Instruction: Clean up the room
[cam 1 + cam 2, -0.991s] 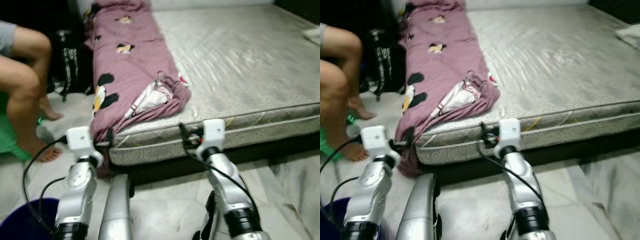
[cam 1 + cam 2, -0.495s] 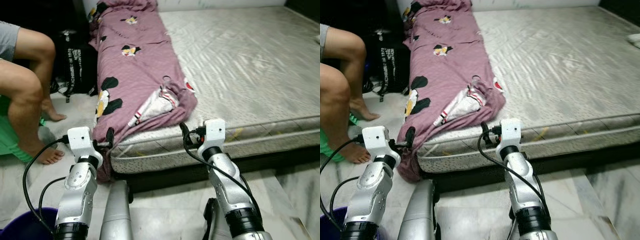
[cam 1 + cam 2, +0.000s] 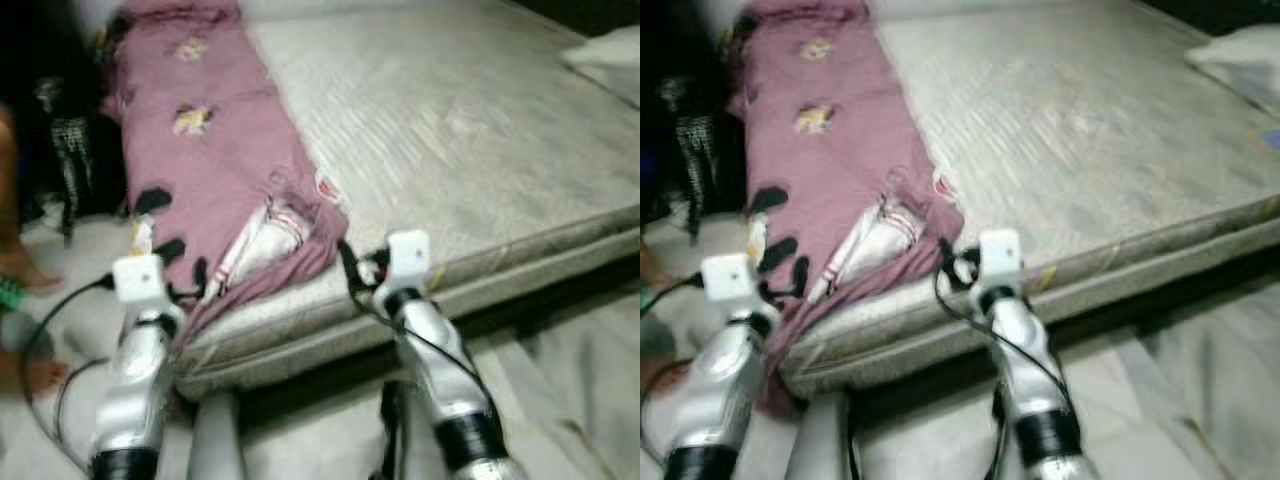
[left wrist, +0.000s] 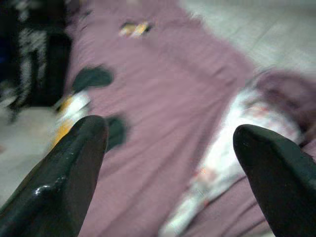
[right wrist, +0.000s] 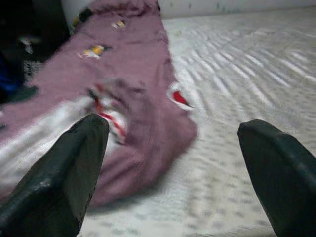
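At the far left edge: a person's bare foot on the pale floor, blurred, with a dark bag standing above it beside the bed.
Upper left to centre: a mauve blanket printed with dark and yellow cartoon figures lies lengthwise along the left side of the mattress; its lower end is bunched, showing a white lining with red stripes, and one edge hangs over the mattress corner toward the floor.
Lower left: the left hand is held just before the hanging edge of the blanket; in the left wrist view its two black fingers stand wide apart, released, gripping nothing, with the blanket and its white lining lying between and beyond them.
Lower centre: the right hand sits at the near edge of the mattress, just beside the bunched end of the blanket; in the right wrist view its fingers are also spread and empty, the blanket fold ahead on one side and bare grey mattress on the other.
Centre to right: the mattress top is bare, grey and quilted.
Upper right corner: a pale pillow-like shape lies on the mattress, too blurred to name surely.
Lower right: pale marbled floor beside the bed.
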